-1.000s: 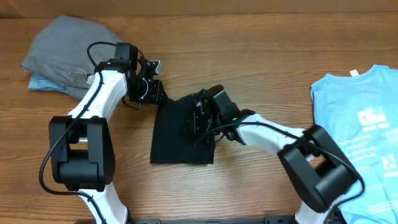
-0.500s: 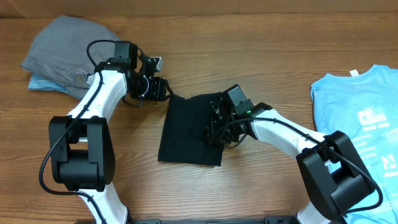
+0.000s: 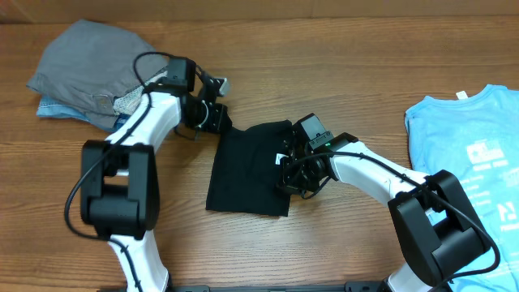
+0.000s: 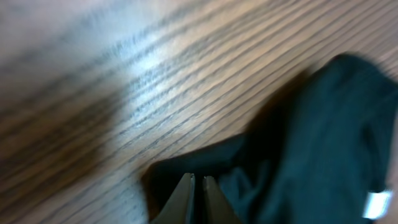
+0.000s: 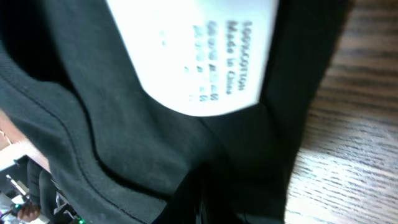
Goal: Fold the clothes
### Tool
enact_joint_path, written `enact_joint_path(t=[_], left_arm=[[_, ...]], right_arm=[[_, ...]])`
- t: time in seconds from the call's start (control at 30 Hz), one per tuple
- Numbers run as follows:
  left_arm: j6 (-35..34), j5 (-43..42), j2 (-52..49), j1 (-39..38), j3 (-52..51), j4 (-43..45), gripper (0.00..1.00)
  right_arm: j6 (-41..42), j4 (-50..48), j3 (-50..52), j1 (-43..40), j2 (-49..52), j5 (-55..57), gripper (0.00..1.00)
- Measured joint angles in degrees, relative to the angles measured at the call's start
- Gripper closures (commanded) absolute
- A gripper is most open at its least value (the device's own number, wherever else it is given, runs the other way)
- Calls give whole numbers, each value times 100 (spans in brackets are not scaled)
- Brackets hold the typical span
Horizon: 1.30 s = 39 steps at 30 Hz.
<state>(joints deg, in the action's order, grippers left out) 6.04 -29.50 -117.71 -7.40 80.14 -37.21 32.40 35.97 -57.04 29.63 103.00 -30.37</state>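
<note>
Progress check, imo abt halfway at best. The black T-shirt (image 3: 243,174) sits mid-table as a compact, roughly rectangular packet, so the main folds on that one look done, but the edges aren't tidy: the top right bunches up and the top left corner pokes out toward the left arm. Left gripper (image 3: 217,122) is right at that corner. In the wrist view its fingertips (image 4: 183,202) are pressed together w/ black cloth lying all around them, and I can't tell whether any fabric is actually caught between or they're just resting on it. Right gripper (image 3: 289,169) is on the packet's right edge, jaws closed. Its wrist cam is filled w/ black cotton and the white neck label (image 5: 199,56) right up against the lens, creases running down to the tips, so I'd say it's nipping a fold of the shirt near the collar. My guess: both arms are tugging or squaring the packet, not starting a new fold. What's left: the light blue T-shirt (image 3: 462,154) w/ white print lies flat and open at the far right of the wooden table (image 3: 340,65), partly out of frame, well apart from both grippers and not folded at all. Top left there's a grey garment (image 3: 81,57) in a loose heap w/ a light blue bit (image 3: 53,108) peeking out under it. Can't tell if that pile counts as finished.
</note>
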Motion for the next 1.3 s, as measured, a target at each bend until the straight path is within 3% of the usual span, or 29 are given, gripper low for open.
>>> enact_joint_path(t=[0.1, 0.17, 0.23, 0.33, 0.53, 0.67, 0.83, 0.9, 1.1, 1.23, 1.3], left_arm=[[-50, 98, -216, -2, 0, 42, 96], [-122, 133, -234, 55, 0, 118, 84], [-214, 149, -234, 144, 15, 173, 65], [-374, 175, -234, 345, 133, 52, 56], [-428, 9, -232, 815, 1165, -1331, 45], [-278, -240, -216, 977, 1803, -2614, 44], [90, -498, -201, 964, 1932, -4028, 63], [378, -669, -197, 964, 1934, -4435, 61], [739, -492, 175, 817, 1932, -4767, 56], [286, 234, 861, 490, 1932, -4791, 57], [31, 564, 1220, 293, 1932, -4839, 51]], right_arm=[[92, 212, 9, 0, 0, 24, 93], [129, 337, 15, 0, 0, 33, 93], [151, 376, 15, 0, 0, 35, 92], [173, 442, 17, -2, 0, 35, 78], [50, 546, 26, 0, -94, 35, 67], [-162, 713, 24, -2, -560, 149, 64], [-308, 800, -122, 0, -1462, 435, 60], [-332, 791, -240, -2, -1746, 501, 59], [-389, 758, -385, -2, -2083, 802, 57], [-391, 761, -385, -127, -2081, 935, 55], [-367, 804, -385, -400, -2081, 901, 55]])
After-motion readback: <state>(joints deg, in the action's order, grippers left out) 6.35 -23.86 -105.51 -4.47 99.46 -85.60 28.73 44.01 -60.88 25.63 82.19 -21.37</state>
